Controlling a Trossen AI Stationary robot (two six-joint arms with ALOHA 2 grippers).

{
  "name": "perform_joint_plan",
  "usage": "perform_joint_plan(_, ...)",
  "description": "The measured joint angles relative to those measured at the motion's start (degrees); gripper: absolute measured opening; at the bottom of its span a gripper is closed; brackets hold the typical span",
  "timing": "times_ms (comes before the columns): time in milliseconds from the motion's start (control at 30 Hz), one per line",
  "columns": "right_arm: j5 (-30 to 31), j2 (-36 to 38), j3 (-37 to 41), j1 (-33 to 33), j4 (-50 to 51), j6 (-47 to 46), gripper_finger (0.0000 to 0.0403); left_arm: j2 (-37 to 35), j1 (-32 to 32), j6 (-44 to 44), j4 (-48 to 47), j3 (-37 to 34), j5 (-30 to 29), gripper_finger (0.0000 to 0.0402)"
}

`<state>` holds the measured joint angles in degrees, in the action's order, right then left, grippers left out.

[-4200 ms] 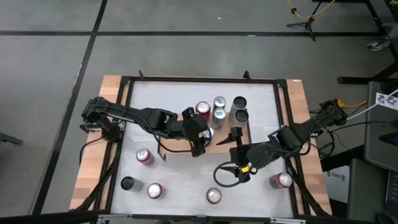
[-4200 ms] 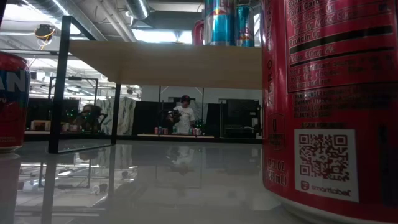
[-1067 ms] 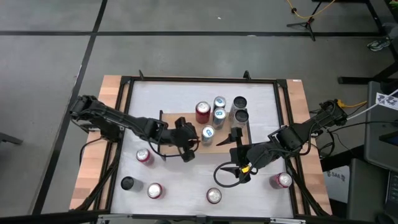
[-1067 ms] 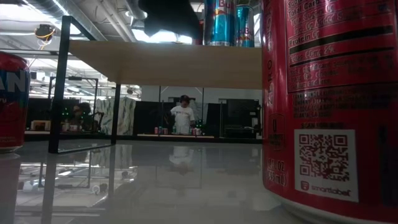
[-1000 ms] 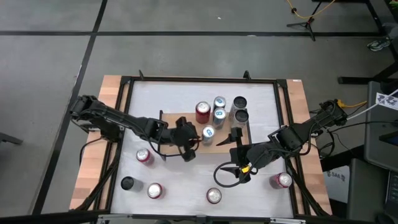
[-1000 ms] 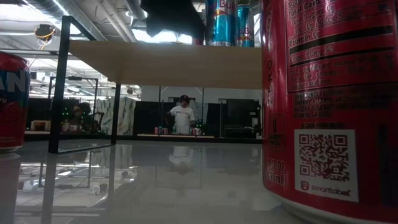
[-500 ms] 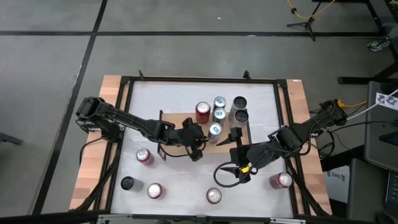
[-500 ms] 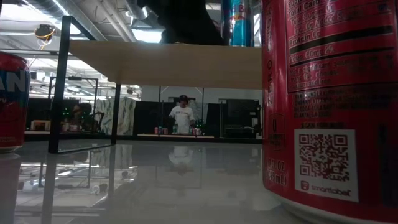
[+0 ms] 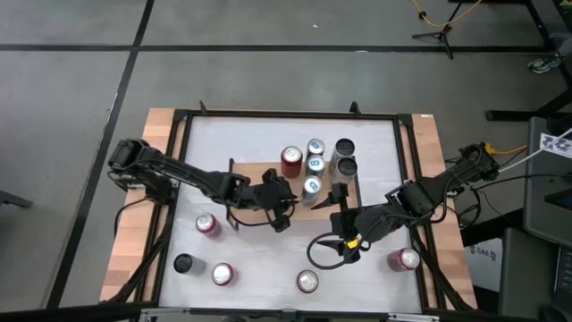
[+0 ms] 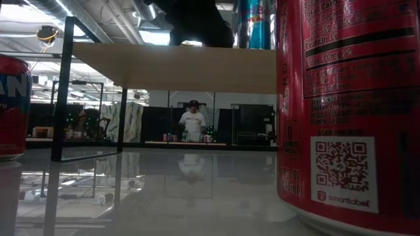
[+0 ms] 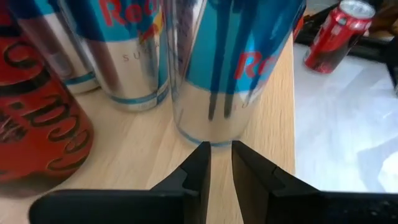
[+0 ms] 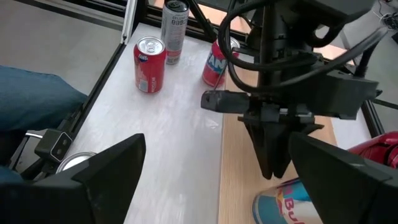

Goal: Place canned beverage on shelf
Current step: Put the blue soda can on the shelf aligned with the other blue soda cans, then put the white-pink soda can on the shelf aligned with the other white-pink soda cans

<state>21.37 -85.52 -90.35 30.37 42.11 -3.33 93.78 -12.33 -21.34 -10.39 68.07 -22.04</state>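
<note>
Can (image 9: 310,186) upright on shelf (image 9: 250,175), axis vertical | left gripper (image 9: 288,199) at its 8 o'clock, fingers nearly shut, empty | we note can nudged rightward | right gripper (image 9: 341,199) wide open, empty

I see the shelf (image 9: 259,175) mid-frame on the tabletop (image 9: 259,139), six cans clustered on its upper right. Five more cans stand across the lower tabletop.

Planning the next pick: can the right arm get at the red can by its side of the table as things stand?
Probably yes. The right pincer stands open and empty near the shelf, and the red can stands alone on the tabletop beside that arm, with nothing between them.
</note>
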Motion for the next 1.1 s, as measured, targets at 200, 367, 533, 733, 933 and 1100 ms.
perform_joint_plan(200,0.0,0.0,0.0,0.0,0.0,0.0,0.0386,-0.3,-0.2,-0.9,-3.1,0.0,-2.5,0.0056)
perform_joint_plan(367,0.0,0.0,0.0,0.0,0.0,0.0,0.0386,-0.3,0.0,-1.1,-1.7,0.0,-4.4,0.0056)
perform_joint_plan(533,0.0,0.0,0.0,0.0,0.0,0.0,0.0386,0.2,0.2,-1.0,4.5,0.0,-4.5,0.0056)
perform_joint_plan(733,0.0,0.0,0.0,0.0,0.0,0.0,0.0386,0.6,0.4,-0.6,6.6,0.0,-4.7,0.0056)
perform_joint_plan(933,0.0,0.0,0.0,0.0,0.0,0.0,0.0386,0.7,0.4,-0.5,6.2,0.0,-4.7,0.0056)
perform_joint_plan(1100,0.0,0.0,0.0,0.0,0.0,0.0,0.0386,-0.7,0.2,-0.5,5.7,0.0,-2.6,0.0056)
